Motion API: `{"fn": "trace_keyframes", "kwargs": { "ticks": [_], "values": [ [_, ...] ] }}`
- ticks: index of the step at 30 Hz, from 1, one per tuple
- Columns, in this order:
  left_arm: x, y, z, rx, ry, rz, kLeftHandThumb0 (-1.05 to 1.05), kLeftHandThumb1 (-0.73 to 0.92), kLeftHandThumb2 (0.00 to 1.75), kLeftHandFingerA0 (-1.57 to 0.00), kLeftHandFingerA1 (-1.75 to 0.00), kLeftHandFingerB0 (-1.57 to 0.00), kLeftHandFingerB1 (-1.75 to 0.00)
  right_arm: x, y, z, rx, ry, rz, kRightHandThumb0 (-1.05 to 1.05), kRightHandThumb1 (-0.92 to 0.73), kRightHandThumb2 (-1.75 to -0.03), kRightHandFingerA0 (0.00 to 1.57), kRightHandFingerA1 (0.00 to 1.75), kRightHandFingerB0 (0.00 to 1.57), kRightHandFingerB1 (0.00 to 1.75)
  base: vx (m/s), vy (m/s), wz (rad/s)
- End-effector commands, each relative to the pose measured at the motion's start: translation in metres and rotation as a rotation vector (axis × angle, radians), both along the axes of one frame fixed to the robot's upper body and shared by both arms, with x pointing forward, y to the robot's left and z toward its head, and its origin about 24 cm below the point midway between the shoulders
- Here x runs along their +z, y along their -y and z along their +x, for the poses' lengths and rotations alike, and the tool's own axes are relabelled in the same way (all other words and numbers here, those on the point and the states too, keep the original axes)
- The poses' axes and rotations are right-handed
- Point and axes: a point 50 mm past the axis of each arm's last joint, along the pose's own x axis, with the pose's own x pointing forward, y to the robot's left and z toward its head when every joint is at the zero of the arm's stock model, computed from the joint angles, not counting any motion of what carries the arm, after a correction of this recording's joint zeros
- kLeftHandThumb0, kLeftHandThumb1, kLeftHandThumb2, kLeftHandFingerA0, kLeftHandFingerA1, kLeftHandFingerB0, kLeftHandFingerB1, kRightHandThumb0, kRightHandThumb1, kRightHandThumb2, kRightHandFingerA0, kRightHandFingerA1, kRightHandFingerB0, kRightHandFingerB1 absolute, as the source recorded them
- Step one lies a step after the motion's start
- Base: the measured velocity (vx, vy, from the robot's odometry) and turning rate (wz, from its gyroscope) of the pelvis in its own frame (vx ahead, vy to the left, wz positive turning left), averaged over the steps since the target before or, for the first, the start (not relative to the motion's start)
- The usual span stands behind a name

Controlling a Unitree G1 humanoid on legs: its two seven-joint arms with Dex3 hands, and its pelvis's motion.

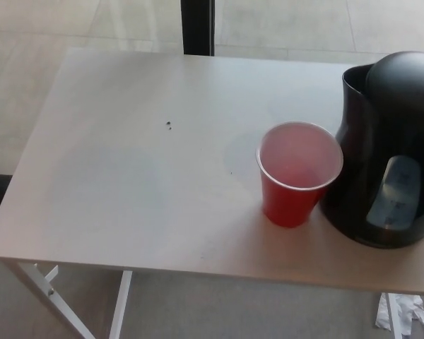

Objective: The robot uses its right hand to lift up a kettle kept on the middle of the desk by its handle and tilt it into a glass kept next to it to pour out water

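1. The tabletop [127, 183] is a smooth, pale, matte rectangle with rounded corners, carried on white metal legs [53, 293] that show under its near edge.
2. The kettle [389, 152] stands upright near the tabletop's right edge, toward the near right corner. It is glossy black plastic, bulbous at the base, with a domed lid and a translucent, bluish oval water window facing the near edge. The picture cuts off its right side, so its handle cannot be made out.
3. The cup [297, 176] is a red plastic cup, round and tapering downward, with a thin pale rim and a pinkish inner wall. It stands upright just beside the kettle on the side toward the tabletop's middle, touching it or very nearly so. Whether any liquid is inside cannot be told.
4. 2 tiny dark specks [169, 126] lie on the bare surface toward the far edge, well apart from the cup.
5. Beyond the far edge, a dark vertical post [198, 27] rises from a pale tiled floor [283, 25].
6. Crumpled white paper [403, 314] lies on the floor below the near right corner.
7. Neither robot hand is in view, so no arm pose or finger state can be told.
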Motion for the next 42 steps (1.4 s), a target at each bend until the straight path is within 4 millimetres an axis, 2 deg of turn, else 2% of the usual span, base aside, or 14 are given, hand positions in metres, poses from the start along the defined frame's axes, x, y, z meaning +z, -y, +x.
{"fn": "trace_keyframes", "kwargs": {
  "ticks": [1, 2, 3, 9, 10, 11, 12, 14, 15, 18, 29, 32, 37, 42],
  "values": [
    [0.007, -0.004, 0.004, -0.027, 0.021, 0.042, -0.77, 0.76, 0.62, -0.48, -0.59, -0.36, -0.53, -0.021, -0.018, 0.011, 0.059, -0.131, -0.072, -0.69, -0.59, -0.59, 0.0, 0.0, 0.0, 0.0, 0.0, 0.0, 0.0],
    [0.007, -0.004, 0.004, -0.028, 0.021, 0.043, -0.77, 0.76, 0.62, -0.48, -0.59, -0.36, -0.53, -0.021, -0.018, 0.01, 0.058, -0.132, -0.072, -0.69, -0.59, -0.59, 0.0, 0.0, 0.0, 0.0, 0.0, 0.0, 0.0],
    [0.007, -0.004, 0.005, -0.025, 0.021, 0.042, -0.76, 0.76, 0.63, -0.48, -0.58, -0.37, -0.53, -0.028, -0.02, 0.012, 0.063, -0.147, -0.084, -0.84, -0.48, -0.82, 0.0, 0.1, 0.0, 0.0, 0.0, 0.0, 0.0],
    [0.006, -0.003, 0.007, -0.018, 0.021, 0.039, -0.75, 0.76, 0.62, -0.51, -0.58, -0.39, -0.51, -0.043, -0.02, 0.017, 0.069, -0.223, -0.069, -0.84, -0.47, -0.82, 0.0, 0.07, 0.0, 0.0, 0.0, 0.0, 0.0],
    [0.005, -0.002, 0.008, -0.019, 0.021, 0.035, -0.75, 0.75, 0.62, -0.5, -0.58, -0.39, -0.51, -0.045, -0.021, 0.017, 0.081, -0.232, -0.056, -0.66, -0.58, -0.59, 0.0, 0.0, 0.0, 0.0, 0.0, 0.0, 0.0],
    [0.006, -0.002, 0.008, -0.023, 0.022, 0.036, -0.76, 0.75, 0.62, -0.51, -0.58, -0.41, -0.51, -0.05, -0.023, 0.018, 0.1, -0.246, -0.053, -0.63, -0.51, -0.75, 0.0, 0.0, 0.0, 0.0, 0.0, 0.0, 0.0],
    [0.006, -0.002, 0.009, -0.032, 0.022, 0.041, -0.76, 0.76, 0.62, -0.51, -0.58, -0.39, -0.51, -0.052, -0.023, 0.018, 0.098, -0.254, -0.052, -0.57, -0.59, -0.57, 0.0, 0.0, 0.0, 0.0, 0.0, 0.0, 0.0],
    [0.007, -0.002, 0.01, -0.044, 0.026, 0.047, -0.77, 0.76, 0.63, -0.5, -0.59, -0.39, -0.53, -0.056, -0.024, 0.02, 0.097, -0.265, -0.079, -0.63, -0.51, -0.75, 0.0, 0.0, 0.0, 0.0, 0.0, 0.0, 0.0],
    [0.007, -0.002, 0.01, -0.039, 0.03, 0.041, -0.76, 0.75, 0.62, -0.49, -0.6, -0.39, -0.54, -0.057, -0.024, 0.021, 0.095, -0.267, -0.089, -0.73, -0.57, -0.57, 0.0, 0.0, 0.0, 0.0, 0.0, 0.0, 0.0],
    [0.007, -0.002, 0.011, -0.033, 0.03, 0.036, -0.75, 0.76, 0.62, -0.5, -0.57, -0.4, -0.52, -0.06, -0.023, 0.022, 0.086, -0.275, -0.119, -0.86, -0.48, -0.85, 0.0, 0.05, 0.0, 0.0, 0.0, 0.0, 0.0],
    [0.006, 0.0, 0.013, -0.056, 0.015, 0.052, -0.75, 0.77, 0.63, -0.52, -0.58, -0.39, -0.52, -0.06, -0.02, 0.03, 0.018, -0.303, -0.116, -0.84, -0.48, -0.83, 0.0, 0.04, 0.0, 0.0, 0.0, 0.0, 0.0],
    [0.005, 0.0, 0.013, -0.058, 0.014, 0.05, -0.76, 0.76, 0.62, -0.51, -0.57, -0.41, -0.51, -0.058, -0.021, 0.036, -0.013, -0.319, -0.115, -0.77, -0.44, -0.84, 0.0, 0.18, 0.0, 0.08, 0.0, 0.0, 0.0],
    [0.003, 0.001, 0.012, -0.046, 0.009, 0.039, -0.77, 0.75, 0.62, -0.53, -0.57, -0.4, -0.51, -0.061, -0.023, 0.042, -0.018, -0.31, -0.139, -0.8, -0.46, -0.81, 0.0, 0.07, 0.04, 0.04, 0.0, 0.0, 0.0],
    [0.003, 0.002, 0.014, -0.054, -0.001, 0.053, -0.77, 0.76, 0.63, -0.53, -0.56, -0.42, -0.5, -0.07, -0.023, 0.047, -0.037, -0.307, -0.12, -0.67, -0.4, -0.81, 0.03, 0.32, 0.04, 0.18, 0.0, 0.0, 0.0]
  ]
}}
